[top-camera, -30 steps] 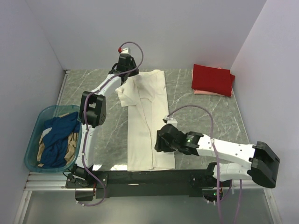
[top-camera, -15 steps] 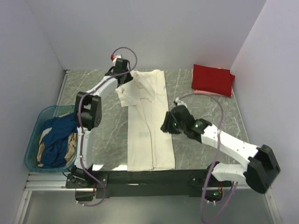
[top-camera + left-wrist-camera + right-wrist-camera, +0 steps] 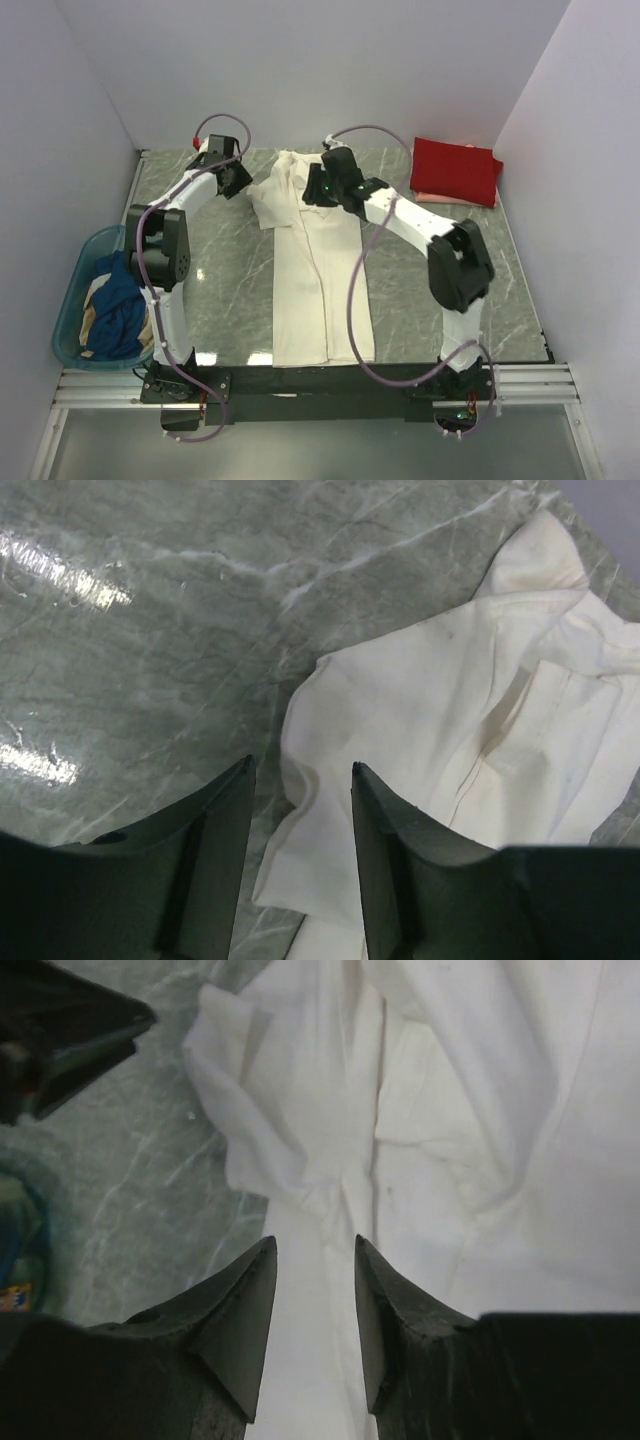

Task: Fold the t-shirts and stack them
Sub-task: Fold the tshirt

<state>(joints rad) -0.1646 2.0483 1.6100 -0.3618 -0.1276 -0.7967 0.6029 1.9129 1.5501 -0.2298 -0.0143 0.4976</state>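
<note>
Cream-white t-shirt point(image 3: 320, 285) lies lengthwise down the middle of the grey-green marble worktop point(image 3: 422, 303). It is folded into a narrow strip running from the near edge to the far edge. Its far end is bunched and creased, with one sleeve poking out to the left.

Left fingers point(image 3: 200, 855): apart, nothing clamped. They sit at the far left of the worktop, just left of that loose sleeve. In the wrist view the sleeve's edge shows through the gap. Cannot tell whether they touch the cloth.

Right fingers point(image 3: 225, 1335): also apart, nothing held. They are over the crumpled far end of the cream-white t-shirt, with the arm stretched far across. The wrist view shows a knot of wrinkled cloth just beyond the tips.

Red t-shirt point(image 3: 456, 168): folded, at the far right corner. It lies on a pale pink t-shirt point(image 3: 438, 198), of which only the near edge shows.

Teal basket point(image 3: 66, 318): at the near left, beside the worktop. It holds a dark blue t-shirt point(image 3: 118, 298) heaped over a tan t-shirt point(image 3: 92, 322), both unfolded.
</note>
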